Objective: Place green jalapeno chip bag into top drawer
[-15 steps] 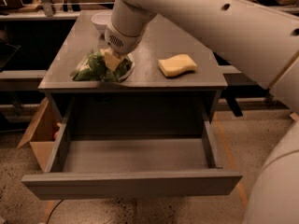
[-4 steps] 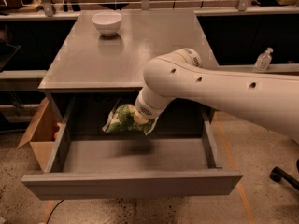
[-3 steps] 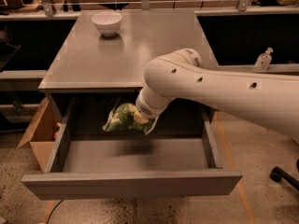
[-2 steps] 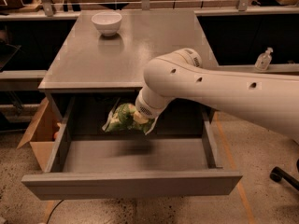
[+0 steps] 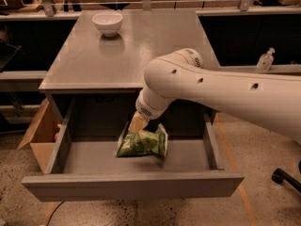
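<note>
The green jalapeno chip bag point(image 5: 142, 143) lies flat on the grey floor of the open top drawer point(image 5: 131, 185), near its middle. My gripper point(image 5: 137, 125) hangs inside the drawer just above the bag's upper left corner. It is open, and the bag rests on the drawer floor rather than hanging from it. One tan finger point(image 5: 136, 122) shows; the other is hidden behind the white arm point(image 5: 211, 88) that reaches in from the right.
A white bowl point(image 5: 107, 22) stands at the back left of the grey table top point(image 5: 117, 55). A cardboard box point(image 5: 40, 135) sits on the floor left of the drawer. A small bottle point(image 5: 265, 60) stands at the right. A chair wheel point(image 5: 278, 175) is at the lower right.
The bag was held in the air above the drawer, left of the gripper. It has dropped and now lies flat on the drawer floor. The gripper shifted right and down.
</note>
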